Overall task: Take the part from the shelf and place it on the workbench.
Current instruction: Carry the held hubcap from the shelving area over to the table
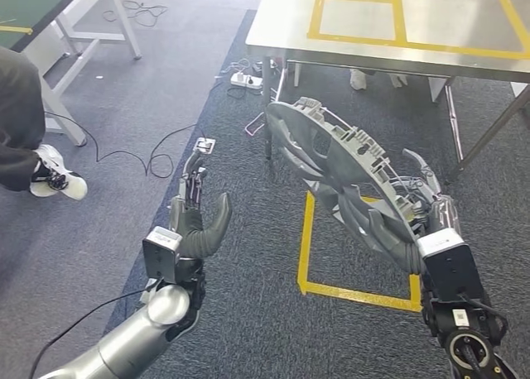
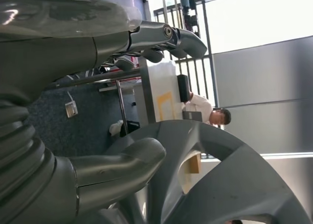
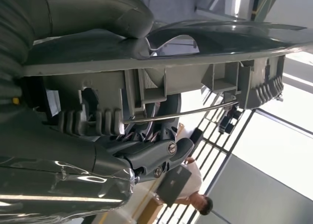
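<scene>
dark grey carpet (image 1: 250, 313) runs under everything, with a square of yellow tape (image 1: 306, 255) on it just below the right hand. beyond that hand stands the steel workbench (image 1: 287, 23), its top marked out in yellow tape boxes. cables and a power strip (image 1: 245, 80) lie on the floor by its near leg, up ahead of the left hand. out past the left hand a person's white shoe (image 1: 57, 174) rests on the carpet.

the part (image 1: 337, 160), a big grey ribbed wheel-cover shape, hangs in the air short of the bench edge, gripped at its near rim by the right hand (image 1: 416, 226), thumb on one face and fingers under the ribbing. the left hand (image 1: 197, 218) is empty, fingers and thumb spread apart, well to the side of the part.

the right wrist camera shows a seated person (image 3: 191, 190) with a laptop, and windows behind.
</scene>
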Robot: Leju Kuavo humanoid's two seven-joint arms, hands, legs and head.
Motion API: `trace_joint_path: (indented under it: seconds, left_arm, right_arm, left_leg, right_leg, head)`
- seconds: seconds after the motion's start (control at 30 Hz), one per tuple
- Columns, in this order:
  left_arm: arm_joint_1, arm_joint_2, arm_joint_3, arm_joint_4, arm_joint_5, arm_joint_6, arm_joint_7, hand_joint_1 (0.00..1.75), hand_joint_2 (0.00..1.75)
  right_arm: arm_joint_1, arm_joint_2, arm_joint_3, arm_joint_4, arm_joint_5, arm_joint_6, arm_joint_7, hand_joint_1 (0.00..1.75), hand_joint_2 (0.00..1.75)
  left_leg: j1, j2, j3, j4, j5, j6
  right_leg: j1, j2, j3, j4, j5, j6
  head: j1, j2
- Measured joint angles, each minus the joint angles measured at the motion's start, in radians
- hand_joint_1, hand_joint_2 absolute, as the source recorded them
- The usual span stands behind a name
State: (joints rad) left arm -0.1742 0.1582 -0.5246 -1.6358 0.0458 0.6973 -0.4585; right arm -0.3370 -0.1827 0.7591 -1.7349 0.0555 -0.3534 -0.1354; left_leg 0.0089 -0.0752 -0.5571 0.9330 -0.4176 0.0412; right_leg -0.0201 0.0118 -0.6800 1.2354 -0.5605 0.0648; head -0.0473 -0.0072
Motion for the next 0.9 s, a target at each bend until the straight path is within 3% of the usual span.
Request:
trace_joint_path:
  seconds: [0.03,0.07,0.13,0.17,0.23,0.33,0.37,0.43,0.5,0.53,0.57,0.6,0.67,0.73,0.83,0.9]
  left_arm:
    - [0.0,0.0,0.0,0.0,0.0,0.0,0.0,0.0,1.75]
    - [0.001,0.0,0.0,0.0,0.0,0.0,0.0,0.0,1.75]
    - [0.001,0.0,0.0,0.0,0.0,0.0,0.0,0.0,1.75]
    - [0.0,0.0,0.0,0.0,-0.001,0.0,0.0,0.0,1.75]
    - [0.001,0.0,-0.001,0.0,-0.003,0.0,-0.001,0.0,1.75]
    - [0.001,0.001,-0.002,0.0,-0.007,0.0,-0.002,0.0,1.75]
    - [0.0,0.002,-0.002,0.0,-0.008,0.0,-0.002,0.0,1.75]
    - [0.0,0.003,-0.003,0.0,-0.008,0.0,-0.002,0.0,1.75]
    - [0.002,0.003,-0.003,0.0,-0.008,0.0,-0.002,0.0,1.75]
    - [0.003,0.003,-0.004,0.0,-0.008,0.0,-0.002,0.0,1.75]
    - [0.004,0.004,-0.004,0.0,-0.009,0.0,-0.002,0.0,1.75]
    - [0.004,0.004,-0.004,0.0,-0.01,0.0,-0.001,0.0,1.75]
    - [0.005,0.005,-0.005,0.0,-0.011,0.0,-0.001,0.0,1.75]
    - [0.008,0.006,-0.007,0.0,-0.013,0.0,0.001,0.0,1.75]
    - [0.007,0.007,-0.011,0.0,-0.016,0.0,0.002,0.0,1.75]
    - [0.005,0.006,-0.011,-0.001,-0.018,0.0,0.001,0.0,1.75]
  right_arm:
    - [0.002,0.0,0.0,0.0,0.0,0.0,0.0,1.75,1.75]
    - [0.003,0.0,0.0,0.0,0.0,0.0,0.0,1.75,1.75]
    - [0.004,-0.001,0.0,0.0,0.0,0.0,0.0,1.75,1.75]
    - [0.004,-0.002,0.0,0.001,0.0,0.0,-0.001,1.75,1.75]
    - [0.003,-0.002,0.0,0.002,-0.001,0.001,-0.005,1.75,1.75]
    - [0.004,-0.003,0.001,0.002,-0.002,0.005,-0.006,1.75,1.75]
    - [0.004,-0.003,0.001,0.002,-0.002,0.006,-0.005,1.75,1.75]
    - [0.003,-0.003,0.001,0.003,-0.002,0.006,-0.006,1.75,1.75]
    - [0.004,-0.003,0.001,0.004,-0.002,0.006,-0.008,1.75,1.75]
    - [0.005,-0.003,0.001,0.005,-0.002,0.007,-0.007,1.75,1.75]
    - [0.006,-0.003,0.001,0.006,-0.003,0.007,-0.006,1.75,1.75]
    - [0.007,-0.003,0.002,0.007,-0.005,0.008,-0.006,1.75,1.75]
    - [0.007,-0.003,0.002,0.008,-0.009,0.009,-0.006,1.75,1.75]
    - [0.006,-0.003,0.003,0.009,-0.013,0.01,-0.006,1.75,1.75]
    - [0.004,-0.004,0.003,0.009,-0.019,0.01,-0.007,1.75,1.75]
    - [0.002,-0.004,0.003,0.008,-0.023,0.01,-0.009,1.75,1.75]
  left_leg:
    - [0.001,0.0,0.007,0.0,-0.006,-0.002]
    - [0.003,0.0,0.016,0.001,-0.013,-0.006]
    - [0.007,-0.002,0.038,0.002,-0.03,-0.016]
    - [0.008,-0.004,0.046,0.005,-0.038,-0.022]
    - [0.008,-0.006,0.049,0.009,-0.05,-0.036]
    - [0.005,0.004,0.041,0.032,-0.052,-0.051]
    - [0.005,0.019,0.019,0.069,-0.049,-0.055]
    - [0.004,0.053,-0.067,0.195,-0.063,-0.063]
    - [0.004,0.065,-0.16,0.301,-0.109,-0.066]
    - [0.004,0.067,-0.187,0.315,-0.122,-0.064]
    - [0.002,0.067,-0.197,0.296,-0.116,-0.06]
    - [0.0,0.067,-0.192,0.245,-0.086,-0.053]
    - [-0.011,0.07,-0.16,0.11,0.023,-0.033]
    - [-0.02,0.071,-0.136,0.037,0.089,-0.021]
    - [-0.017,0.065,-0.107,0.023,0.082,-0.017]
    - [-0.013,0.061,-0.081,0.016,0.066,-0.009]
  right_leg:
    - [-0.002,-0.001,-0.019,0.018,0.006,0.003]
    - [-0.005,-0.002,-0.017,-0.006,0.035,0.006]
    - [-0.009,0.001,0.031,-0.142,0.127,0.011]
    - [-0.009,0.004,0.054,-0.21,0.15,0.011]
    - [-0.005,0.008,0.082,-0.271,0.156,-0.005]
    - [-0.004,0.001,0.101,-0.277,0.149,-0.036]
    - [-0.005,-0.001,0.11,-0.281,0.146,-0.042]
    - [-0.004,-0.007,0.125,-0.287,0.136,-0.051]
    - [-0.001,-0.011,0.143,-0.288,0.118,-0.057]
    - [0.001,-0.013,0.156,-0.288,0.107,-0.058]
    - [0.003,-0.014,0.171,-0.289,0.096,-0.058]
    - [0.006,-0.016,0.188,-0.289,0.083,-0.058]
    - [0.011,-0.018,0.217,-0.29,0.056,-0.057]
    - [0.016,-0.018,0.241,-0.292,0.033,-0.05]
    - [0.017,-0.017,0.257,-0.271,0.028,-0.036]
    - [0.013,-0.016,0.205,-0.175,0.032,-0.028]
  head:
    - [0.0,0.0]
    - [0.0,0.0]
    - [0.002,0.0]
    - [0.005,0.0]
    - [0.008,0.0]
    - [-0.001,0.0]
    - [-0.004,0.0]
    - [-0.013,0.0]
    - [-0.02,0.0]
    - [-0.022,0.0]
    - [-0.025,0.0]
    - [-0.028,0.0]
    - [-0.03,0.0]
    - [-0.027,0.0]
    - [-0.021,0.0]
    - [-0.017,0.0]
